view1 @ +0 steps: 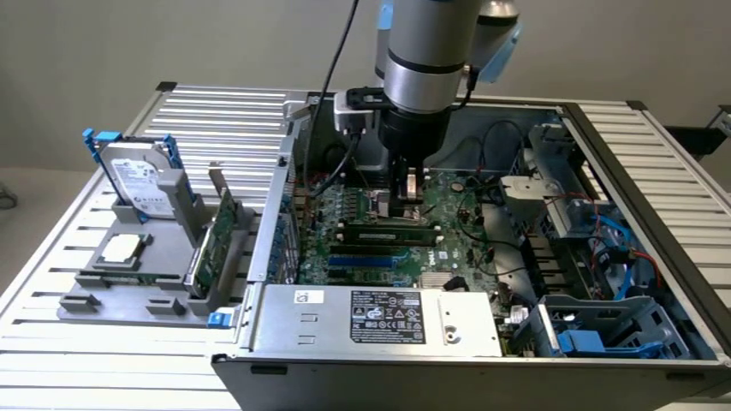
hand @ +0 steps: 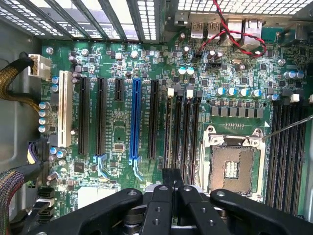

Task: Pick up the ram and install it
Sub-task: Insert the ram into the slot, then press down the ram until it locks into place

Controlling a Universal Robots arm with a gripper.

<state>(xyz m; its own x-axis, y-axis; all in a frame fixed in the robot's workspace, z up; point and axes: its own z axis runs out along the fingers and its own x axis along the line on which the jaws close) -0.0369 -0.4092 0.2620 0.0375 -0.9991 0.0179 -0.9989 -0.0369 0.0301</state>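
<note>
I have the tool lowered deep into the open computer case, right above the motherboard. In the wrist view its black fingers stand pressed together, directly at the near end of the memory slots that run beside the empty CPU socket. I see nothing clearly between the fingers, so I say only that the tool is closed, not that it is clamped on something.

In the exterior view, a long narrow dark strip lies across the board just below the tool, on the side of the power supply. This may be the ram, seated in or lying over a slot, but I cannot confirm it from here. On the desk, at the exterior view's left, a grey holder carries a hard drive, a processor and a green expansion card standing upright; I do not recognise a ram stick there.

My judgement: the work is now at the slots, in the install part of the task, probably pressing or aligning. The next move calls for a straight, even push along the slot line, with no tilt, because the neighbouring slots and the socket are very near.
</note>
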